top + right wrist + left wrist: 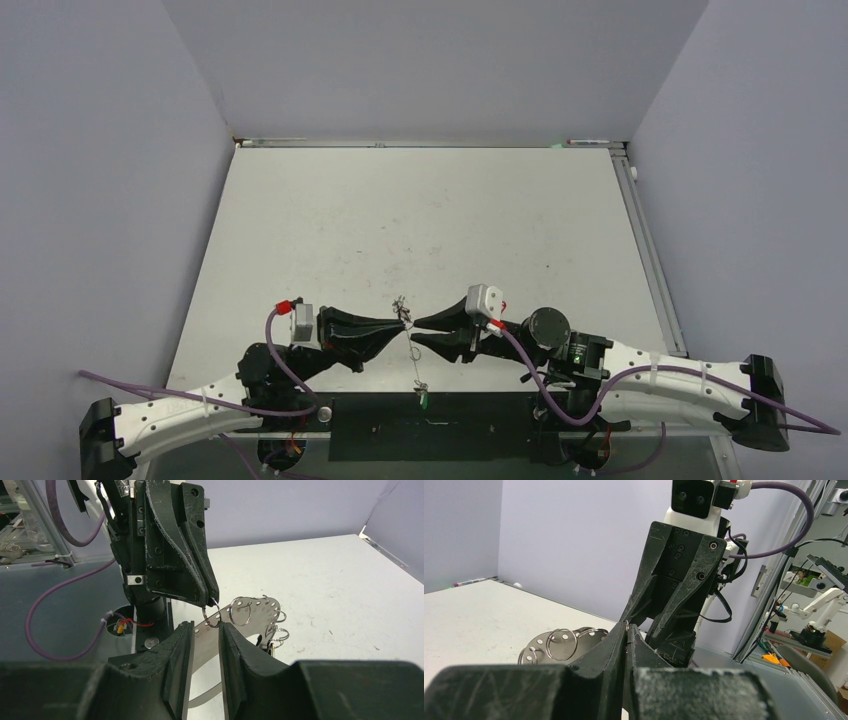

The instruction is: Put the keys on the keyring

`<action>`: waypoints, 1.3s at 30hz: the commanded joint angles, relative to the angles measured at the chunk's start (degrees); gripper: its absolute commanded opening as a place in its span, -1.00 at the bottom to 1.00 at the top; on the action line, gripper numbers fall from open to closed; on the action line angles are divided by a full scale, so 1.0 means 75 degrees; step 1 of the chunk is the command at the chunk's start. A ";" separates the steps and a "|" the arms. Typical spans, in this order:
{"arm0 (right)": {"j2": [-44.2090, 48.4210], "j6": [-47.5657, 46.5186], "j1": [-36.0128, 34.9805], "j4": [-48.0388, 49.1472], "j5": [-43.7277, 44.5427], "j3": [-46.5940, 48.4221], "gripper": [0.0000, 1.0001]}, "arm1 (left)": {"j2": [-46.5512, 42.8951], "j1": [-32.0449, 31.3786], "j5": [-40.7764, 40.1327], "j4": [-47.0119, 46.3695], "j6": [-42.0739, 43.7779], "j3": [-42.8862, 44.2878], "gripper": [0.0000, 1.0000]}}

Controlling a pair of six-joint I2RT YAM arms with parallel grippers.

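Left fingers: pressed tight together at centre frame of the right wrist view, pinching the top of a small wire ring. That reads as an anchor grip, so the ring can't swing or twist.
Right fingers: parted a modest way with nothing between them. The tips sit just under the pinched ring, lined up to work on it.
Why nose to nose: in the top view both arms meet tip to tip at lower centre. One steadies and the other is free to pry or feed, which suits fiddly threading.
Keyring: a thin, bright silvery loop hanging from the left tips, just above the right pair's gap.
Perforated plate: a curved silvery strip with holes, right of centre behind the ring, carrying more split rings. It is held up off the surface.
Plate seen edge-on from above: a fine line running straight down the frame from the meeting point, probably dangling.
Green tag: at the plate's end, bottom centre. Its key is too small to make out.
Surface: pale and scuffed.
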State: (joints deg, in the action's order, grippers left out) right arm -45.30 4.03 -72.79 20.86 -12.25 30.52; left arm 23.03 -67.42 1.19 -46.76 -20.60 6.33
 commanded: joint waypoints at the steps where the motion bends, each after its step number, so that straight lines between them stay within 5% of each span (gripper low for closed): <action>1: -0.0031 -0.0137 0.0053 0.0219 -0.0195 0.0291 -0.50 | 0.0006 0.0001 0.0143 -0.0760 -0.0113 0.0157 -1.00; 39: -0.0491 0.0071 0.0081 0.1037 -0.0825 0.0325 -0.72 | -0.0007 0.0001 0.0244 -0.0874 -0.0194 0.0073 -1.00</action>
State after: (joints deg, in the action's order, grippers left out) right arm -48.97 3.90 -72.36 23.59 -16.05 30.55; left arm 23.11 -67.42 2.46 -48.34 -21.04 6.33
